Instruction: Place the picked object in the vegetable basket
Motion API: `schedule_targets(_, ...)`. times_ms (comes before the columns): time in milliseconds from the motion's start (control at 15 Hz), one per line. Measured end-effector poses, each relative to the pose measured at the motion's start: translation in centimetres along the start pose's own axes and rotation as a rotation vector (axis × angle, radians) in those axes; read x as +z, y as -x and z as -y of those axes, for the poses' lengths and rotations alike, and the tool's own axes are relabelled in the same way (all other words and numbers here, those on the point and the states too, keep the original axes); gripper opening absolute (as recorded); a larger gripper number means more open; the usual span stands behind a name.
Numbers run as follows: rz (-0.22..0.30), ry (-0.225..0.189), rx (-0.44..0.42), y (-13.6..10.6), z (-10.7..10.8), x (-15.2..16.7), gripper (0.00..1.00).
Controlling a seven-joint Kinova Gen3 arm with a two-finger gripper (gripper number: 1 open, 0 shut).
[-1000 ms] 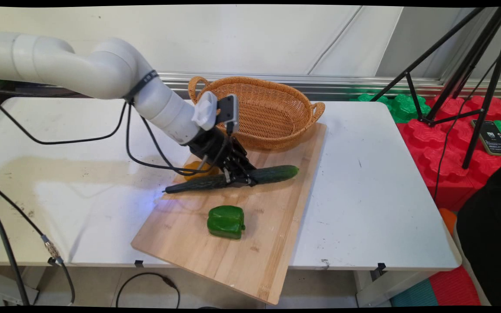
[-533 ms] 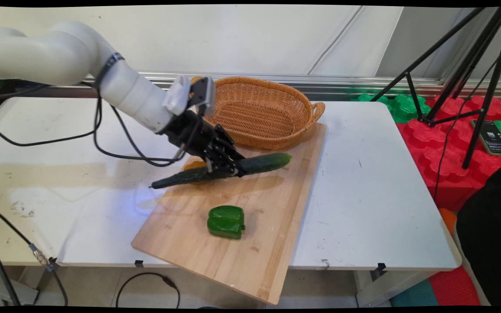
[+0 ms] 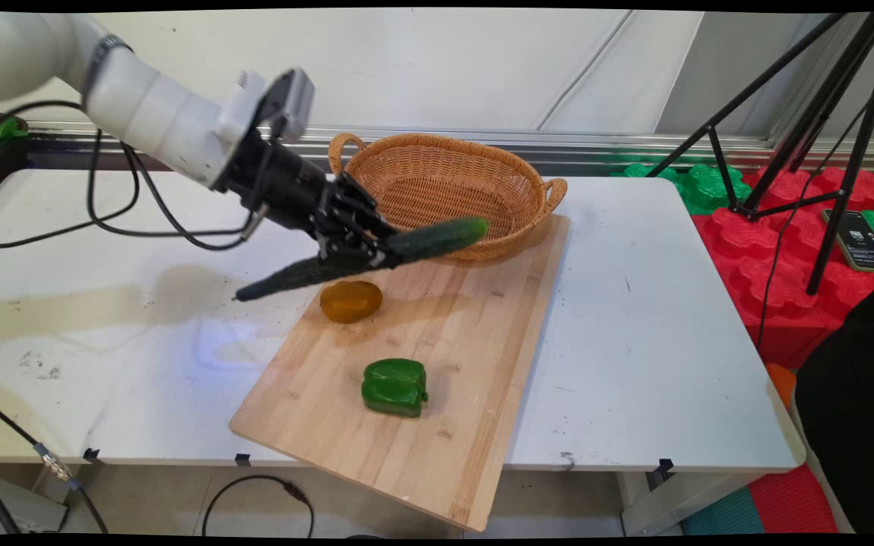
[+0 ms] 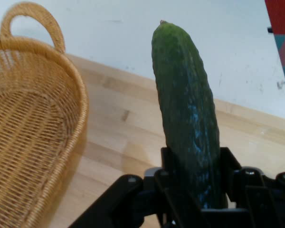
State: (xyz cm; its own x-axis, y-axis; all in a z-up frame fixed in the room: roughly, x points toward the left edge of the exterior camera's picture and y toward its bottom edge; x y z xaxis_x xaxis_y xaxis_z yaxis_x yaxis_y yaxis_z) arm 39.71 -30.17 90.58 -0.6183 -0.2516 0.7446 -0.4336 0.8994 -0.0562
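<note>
- Above the wooden board [image 3: 437, 394], main view: gripper [image 3: 361, 254] clamped around mid-length of cucumber [image 3: 365, 254], held clear of the board, far tip near the rim of wicker basket [image 3: 444, 193].
- Below it on the board: orange vegetable [image 3: 350, 300]; nearer, green pepper [image 3: 394, 387]; board resting on white counter [image 3: 634, 334], overhanging its near edge.
- Hand view: cucumber [image 4: 187, 114] pinched between both fingers [image 4: 228, 171], pointing away; basket [image 4: 33, 128] at left.
- Step, by appearance: carrying, mid-air.

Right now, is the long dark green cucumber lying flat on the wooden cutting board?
No, the gripper holds the long dark green cucumber in the air above the wooden cutting board.
</note>
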Motion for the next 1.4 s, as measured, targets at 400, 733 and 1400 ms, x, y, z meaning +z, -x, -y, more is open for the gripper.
schedule_targets(400,-0.071,-0.062,0.062,-0.9,2.3,-3.6,0.00)
schedule_targets(733,-0.087,-0.106,0.187,-2.1,5.6,-4.0,0.00)
schedule_targets(1400,-0.063,-0.127,0.423,-4.9,11.6,0.7,0.00)
